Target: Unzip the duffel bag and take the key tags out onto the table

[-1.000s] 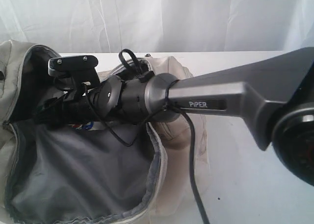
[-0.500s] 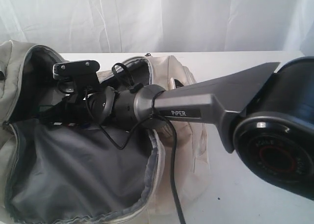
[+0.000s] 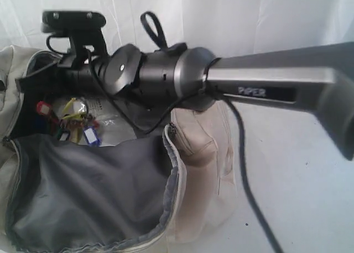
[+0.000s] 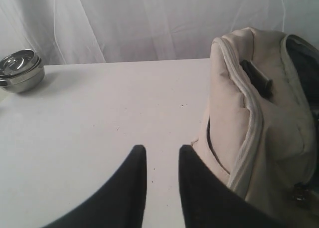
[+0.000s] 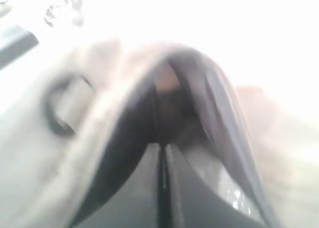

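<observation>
Duffel bag (image 3: 199, 153) sits on white table (image 3: 298, 197), curtain (image 3: 249, 20) behind; left pincer (image 4: 162, 149) spread, right pincer (image 5: 162, 148) closed.

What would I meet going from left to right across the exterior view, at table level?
key tags → cream end of the duffel bag → black cable → bare table

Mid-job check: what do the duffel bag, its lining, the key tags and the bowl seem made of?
The duffel bag: soft matte cream woven fabric, probably canvas; it folds and sags. The lining: thin grey cloth with a faint sheen, perhaps nylon; fine wrinkles. The key tags: likely hard plastic; flat bright colours. The bowl: polished metal, probably steel; mirror-like reflections.
</observation>
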{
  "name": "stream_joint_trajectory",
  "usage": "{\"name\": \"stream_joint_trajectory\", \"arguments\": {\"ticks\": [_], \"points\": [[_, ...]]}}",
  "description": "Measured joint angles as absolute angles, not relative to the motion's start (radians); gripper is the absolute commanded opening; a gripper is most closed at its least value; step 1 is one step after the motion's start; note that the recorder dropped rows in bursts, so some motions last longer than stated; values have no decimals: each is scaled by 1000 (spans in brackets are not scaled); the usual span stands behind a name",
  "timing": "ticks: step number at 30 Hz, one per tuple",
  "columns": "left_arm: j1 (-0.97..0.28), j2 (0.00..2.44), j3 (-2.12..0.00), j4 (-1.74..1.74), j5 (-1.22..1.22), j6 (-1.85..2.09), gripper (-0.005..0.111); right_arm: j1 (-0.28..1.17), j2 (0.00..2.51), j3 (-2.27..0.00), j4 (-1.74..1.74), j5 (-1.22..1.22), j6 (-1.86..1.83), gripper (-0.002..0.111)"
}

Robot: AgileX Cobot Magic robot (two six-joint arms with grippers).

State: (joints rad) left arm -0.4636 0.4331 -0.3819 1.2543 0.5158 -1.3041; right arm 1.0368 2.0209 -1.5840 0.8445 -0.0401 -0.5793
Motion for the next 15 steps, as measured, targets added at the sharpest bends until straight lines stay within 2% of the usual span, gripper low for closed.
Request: {"name": "stream_joint_trajectory", "arguments": {"ticks": [15], "points": [[-464, 433, -382, 1250, 512, -1302, 29, 1027, 1639, -1584, 836, 31, -753, 0]]}}
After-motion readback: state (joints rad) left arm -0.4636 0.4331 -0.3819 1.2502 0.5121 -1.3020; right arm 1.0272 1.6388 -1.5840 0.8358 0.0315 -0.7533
